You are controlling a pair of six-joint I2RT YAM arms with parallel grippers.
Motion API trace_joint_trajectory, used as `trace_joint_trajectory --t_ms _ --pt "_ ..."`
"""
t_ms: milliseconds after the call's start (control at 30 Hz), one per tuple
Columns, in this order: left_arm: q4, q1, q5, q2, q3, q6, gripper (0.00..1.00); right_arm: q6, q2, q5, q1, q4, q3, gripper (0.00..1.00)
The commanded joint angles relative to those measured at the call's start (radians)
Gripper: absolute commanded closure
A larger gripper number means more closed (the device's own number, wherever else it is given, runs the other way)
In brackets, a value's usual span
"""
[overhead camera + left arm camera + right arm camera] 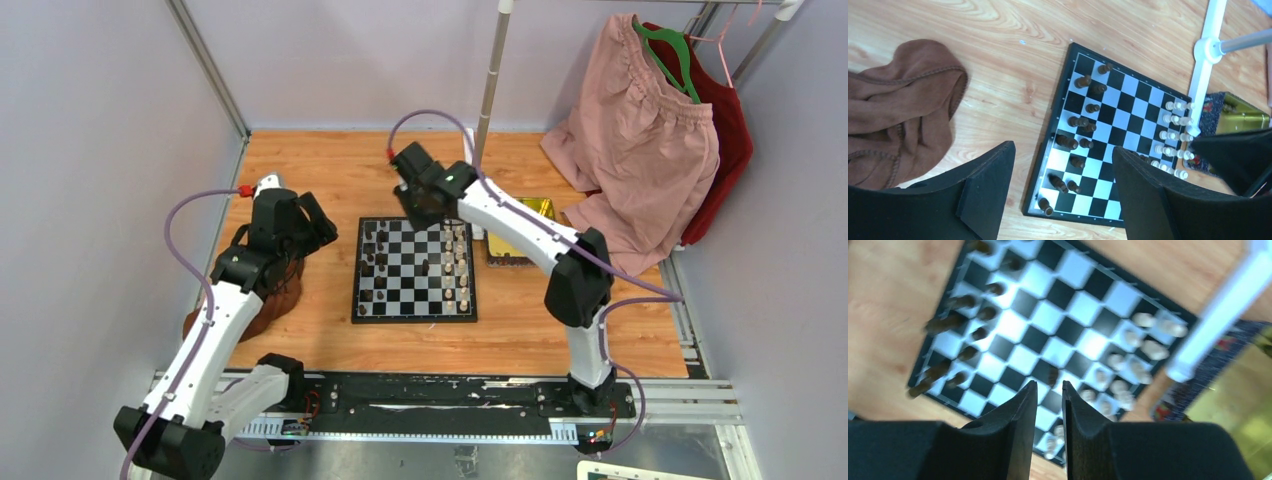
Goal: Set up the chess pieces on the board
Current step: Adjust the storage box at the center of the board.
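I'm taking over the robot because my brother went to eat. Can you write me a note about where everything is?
Left gripper: open, empty, hanging left of the board.
Right gripper: jaws a narrow gap apart, empty, above the board.
Done: dark pieces stand along the board's left side, white pieces along its right.
Left: one stray dark piece stands alone mid-board, and the dark rows look uneven.

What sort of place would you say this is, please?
Probably a robotics lab test cell: two arms bolted to a rail, plain panel walls, and props like the board and hung clothes.
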Motion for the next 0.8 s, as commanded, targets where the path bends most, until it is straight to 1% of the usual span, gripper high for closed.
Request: trace_joint_trajectory --t_ms 0,133,233,400,600,767 --pt "0.091 -0.013 0.09 0.036 0.02 0.079 0.22 0.044 -0.088 0.132 -0.136 0.072 -0.102 0.7" --pt "0.124 -0.015 0.137 0.076 0.026 0.099 0.21 0.093 -0.104 0.148 -0.254 0.089 -0.169 0.7" --pt "0.147 -0.015 0.164 0.096 0.027 0.11 0.21 0.133 -0.089 0.182 -0.314 0.093 -0.201 0.69" --pt "0.188 -0.015 0.218 0.115 0.012 0.129 0.21 0.263 -0.06 0.19 -0.402 0.125 -0.256 0.7" --pt "0.246 -0.015 0.288 0.122 -0.02 0.142 0.21 0.414 -0.02 0.226 -0.468 0.16 -0.283 0.72" --pt "0.265 -0.015 0.301 0.12 -0.034 0.152 0.21 0.564 0.018 0.255 -0.506 0.165 -0.295 0.74"
